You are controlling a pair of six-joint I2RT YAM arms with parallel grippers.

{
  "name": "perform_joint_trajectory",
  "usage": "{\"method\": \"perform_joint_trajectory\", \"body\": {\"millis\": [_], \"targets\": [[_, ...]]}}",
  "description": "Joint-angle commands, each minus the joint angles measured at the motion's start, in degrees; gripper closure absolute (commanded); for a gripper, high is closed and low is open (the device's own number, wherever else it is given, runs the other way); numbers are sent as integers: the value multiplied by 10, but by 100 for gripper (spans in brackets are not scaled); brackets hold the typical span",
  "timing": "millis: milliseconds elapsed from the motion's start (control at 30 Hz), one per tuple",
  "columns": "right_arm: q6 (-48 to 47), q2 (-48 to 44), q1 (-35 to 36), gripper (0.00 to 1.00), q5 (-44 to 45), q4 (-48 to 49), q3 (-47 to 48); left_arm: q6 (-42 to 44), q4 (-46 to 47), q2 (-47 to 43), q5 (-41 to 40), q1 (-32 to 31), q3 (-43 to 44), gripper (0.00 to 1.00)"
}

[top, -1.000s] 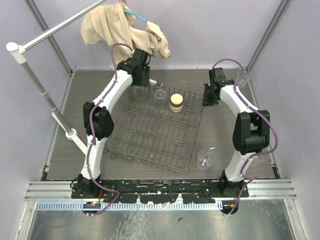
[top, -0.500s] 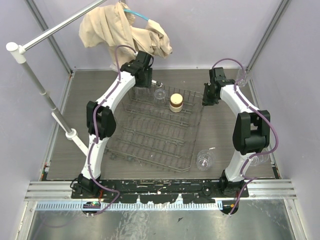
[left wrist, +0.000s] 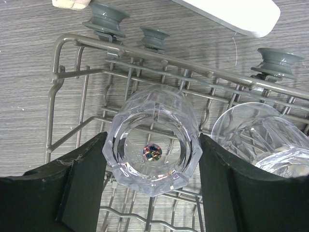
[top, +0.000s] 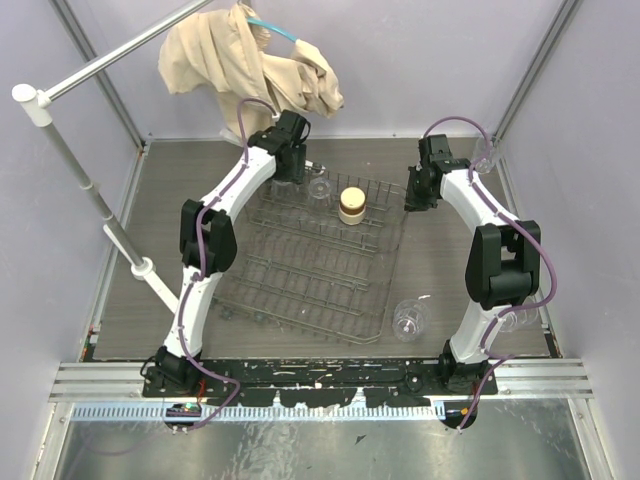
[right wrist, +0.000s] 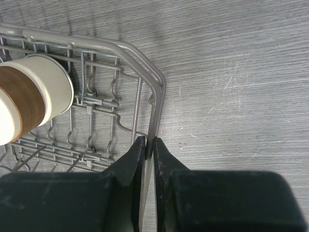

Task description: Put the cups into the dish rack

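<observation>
— Gripper states first: how is the left gripper [left wrist: 152, 145] seen?

— It is set over the far left corner of the dish rack [top: 300, 270], with its fingers [left wrist: 82, 183] spread to either side of a clear tumbler [left wrist: 154, 108] placed among the prongs. Both pads are seen right at the glass, but whether it is gripped or released cannot be told. The right gripper [right wrist: 149, 145] is clenched on the rack's rim wire at the far right corner.

— What could go wrong?

— If the glass is not seated on its prongs, it may be tipped as the fingers are drawn away. It could then be knocked against the second tumbler [left wrist: 260, 137] just beside it. If the rim is tugged by the right arm, the rack may be shifted and the cups inside jolted.

— And what else is around?

— A tan-brown cup [top: 352, 205] is stood in the same far row. One clear cup [top: 408, 320] is seen on the table [top: 450, 250], just outside the rack's near right corner. A cloth [top: 250, 60] is hung above the far edge, close to the left arm, and could be brushed if that arm is raised.
</observation>
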Motion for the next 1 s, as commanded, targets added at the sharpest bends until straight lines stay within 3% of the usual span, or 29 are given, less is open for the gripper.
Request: {"method": "perform_joint_trajectory", "body": {"millis": [0,167,367,433,633,967], "targets": [[-24,-7,3,98,-5,7,17,0,17,6,-5,0,24,100],[-25,-9,3,98,-6,7,13,-3,12,16,0,-1,32,100],[-25,-9,3,98,-8,8,14,-3,5,13,-12,-8,22,78],[-25,-9,3,98,-10,8,15,0,4,12,-14,-10,19,64],[-26,-12,3,98,-13,8,13,1,-7,10,-23,-10,15,37],[-26,-16,3,97,-18,8,11,-4,14,-16,-16,-10,-23,11]]}}
